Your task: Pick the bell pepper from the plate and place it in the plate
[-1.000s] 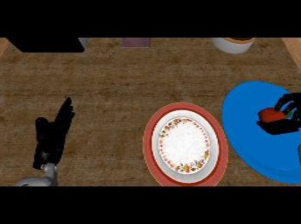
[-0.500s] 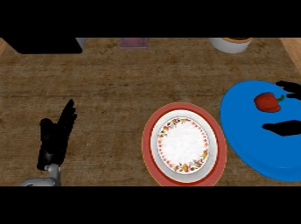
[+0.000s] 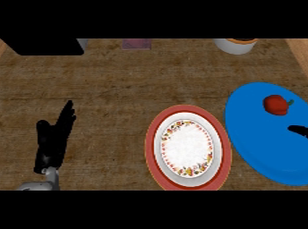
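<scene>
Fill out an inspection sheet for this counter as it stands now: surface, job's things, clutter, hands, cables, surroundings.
Surface: brown wooden counter, lighter wood strips at both side edges.
Job's things: red bell pepper lies on the blue plate, let go of by the right hand; red-rimmed plate with a floral white centre sits left of it, nothing on it.
Clutter: white cup, small purple item and black box along the far edge.
Hands: left hand resting open at the lower left, fingers up; right hand only partly in view at the right edge, over the blue plate, apart from the pepper.
Cables: nothing seen.
Surroundings: nothing seen beyond the counter.
</scene>
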You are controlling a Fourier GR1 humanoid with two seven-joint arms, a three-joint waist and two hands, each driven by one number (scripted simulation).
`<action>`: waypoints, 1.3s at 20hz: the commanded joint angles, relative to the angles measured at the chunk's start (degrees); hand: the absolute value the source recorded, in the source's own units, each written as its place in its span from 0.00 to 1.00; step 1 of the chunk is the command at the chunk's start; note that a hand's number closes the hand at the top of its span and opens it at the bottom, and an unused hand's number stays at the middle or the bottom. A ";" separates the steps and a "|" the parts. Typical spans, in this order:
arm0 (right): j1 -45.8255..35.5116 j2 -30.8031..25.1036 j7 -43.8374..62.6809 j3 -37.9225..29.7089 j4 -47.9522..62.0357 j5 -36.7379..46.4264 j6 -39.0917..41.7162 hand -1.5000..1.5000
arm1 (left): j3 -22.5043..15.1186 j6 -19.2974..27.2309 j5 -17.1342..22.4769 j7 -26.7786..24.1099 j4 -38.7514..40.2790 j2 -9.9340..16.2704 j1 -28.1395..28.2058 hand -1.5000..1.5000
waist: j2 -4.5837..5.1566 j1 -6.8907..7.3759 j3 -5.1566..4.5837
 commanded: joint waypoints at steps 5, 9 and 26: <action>6.53 -2.31 -12.19 -1.70 5.97 -6.85 4.74 0.00 | 2.14 -2.26 0.74 -3.57 2.53 0.29 0.68 0.50 | 0.16 0.49 -0.03; 6.03 -0.28 -10.80 2.40 2.87 -6.63 0.88 0.00 | 1.62 -1.23 -1.04 -1.25 4.10 -1.77 -3.87 0.50 | 0.16 0.45 -0.04; 4.54 -6.09 -14.57 4.74 14.70 -4.14 -6.61 0.00 | 2.39 -2.61 -2.51 -1.74 1.80 -2.40 -0.23 0.50 | 0.15 0.54 -0.04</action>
